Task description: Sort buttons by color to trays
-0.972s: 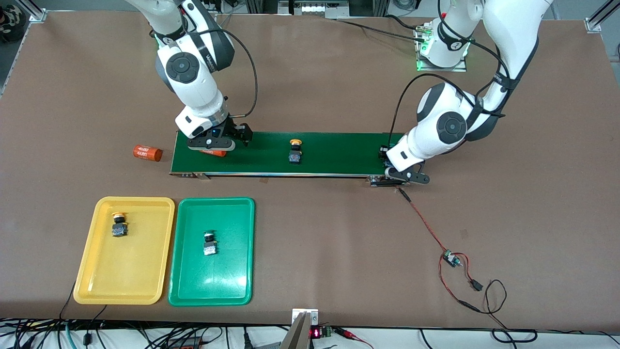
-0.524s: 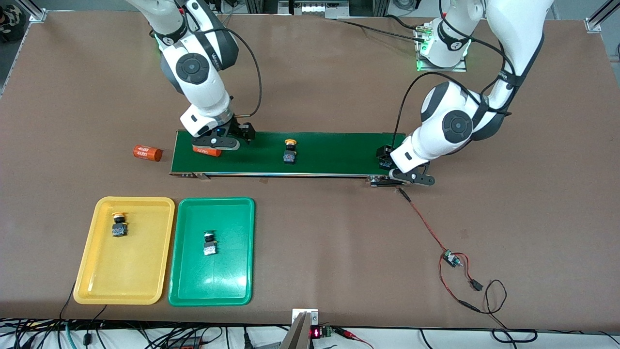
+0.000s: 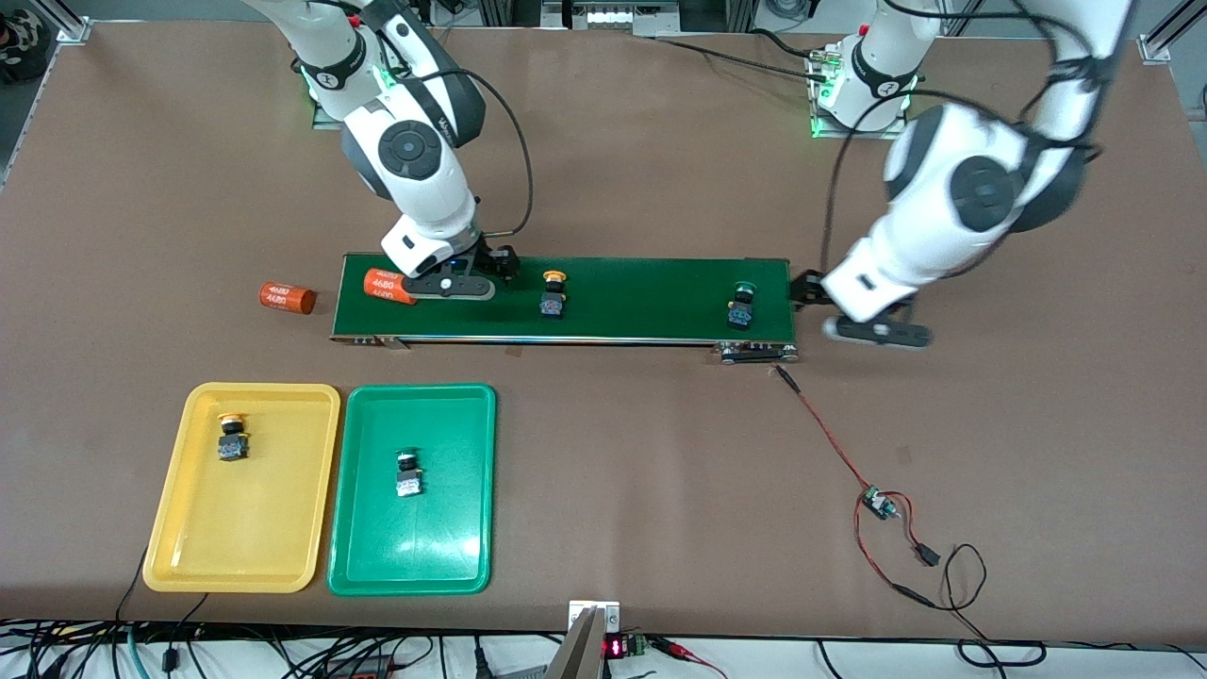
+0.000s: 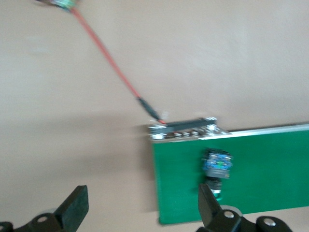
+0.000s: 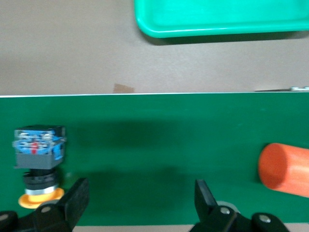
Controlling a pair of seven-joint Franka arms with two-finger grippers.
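Buttons: two yellow (image 3: pixel 553 292), two green (image 3: pixel 740 304)

1. The tabletop (image 3: pixel 622 453) was a matt brown sheet, smooth and without shine.
2. The yellow tray (image 3: pixel 189 538) and the green tray (image 3: pixel 363 556) looked like glossy moulded plastic, the green one catching a pale reflection.
3. The conveyor belt (image 3: pixel 651 292) carried a flat, matt dark green surface with a bright metal edge rail.
4. The orange cylinder (image 3: pixel 388 286) on the belt looked smooth with a slight sheen.
5. The arms' shells were glossy white plastic.
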